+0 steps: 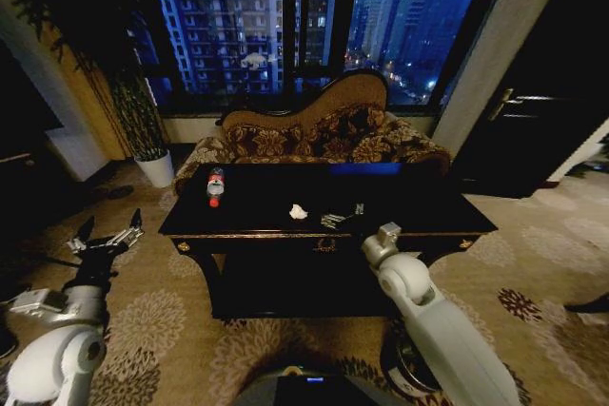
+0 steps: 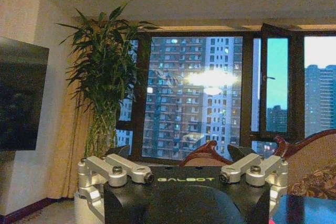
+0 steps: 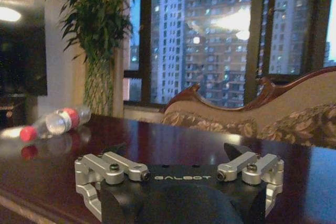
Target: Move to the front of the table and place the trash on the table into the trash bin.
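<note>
The tabletop is seen across the middle of the head view, dark and gold-trimmed, with the patterned sofa behind it and the night window above. The robot is already squared to its front edge, so the drive appears done and the picking is judged to be at hand.

The bottle lies on its side at the centre left of the frame, red cap toward the robot; in the right wrist view it sits at the left edge, well apart from the jaws. A white paper wad rests near the centre of the tabletop.

The right gripper is held low over the tabletop just right of the wad, its jaws spread apart, a pose judged to suit a grasp of that wad. The same spread is seen in the right wrist view.

The left gripper is held at the lower left of the frame, off the tabletop and over the carpet, jaws likewise apart, apparently waiting.

A dark round object at the lower right, partly hidden by the right arm, may be the trash bin; this cannot be told for sure.
</note>
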